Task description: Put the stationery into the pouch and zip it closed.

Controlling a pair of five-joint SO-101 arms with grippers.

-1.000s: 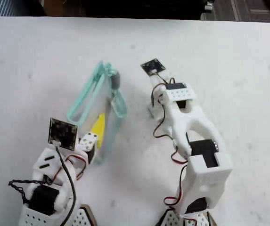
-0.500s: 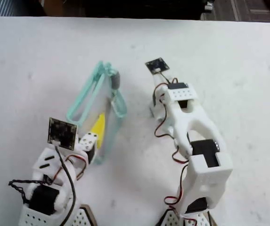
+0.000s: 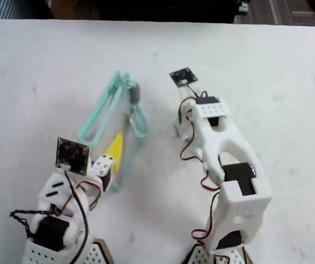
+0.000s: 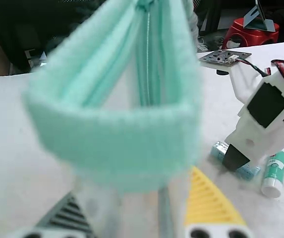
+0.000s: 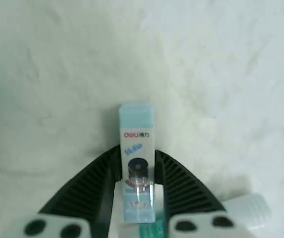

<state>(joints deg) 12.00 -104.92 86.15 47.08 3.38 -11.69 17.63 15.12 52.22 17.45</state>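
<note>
Pouch [image 3: 113,125] of mint fabric with a clear side panel lies on the white table [image 3: 267,71], its long mouth gaping and its zip undone. Whether anything lies inside it cannot be told; a small dark thing sits at its far end, too unclear to name. The left gripper [image 4: 132,198] is at the pouch's near end, its black ribbed finger and its yellow one closed on the clear panel just under the mint band.

Beside the pouch, apart from it, a small pale blue box [image 5: 137,129] lies flat on the table. The right gripper [image 5: 137,152] is down over it, and its two black ribbed fingers are drawn in against the box's long sides. The box's label carries a short line of red lettering, blue script below it and a dark round picture.

A glue stick [image 4: 273,172], green with a white end, lies just past the box, on the side away from the pouch.
</note>
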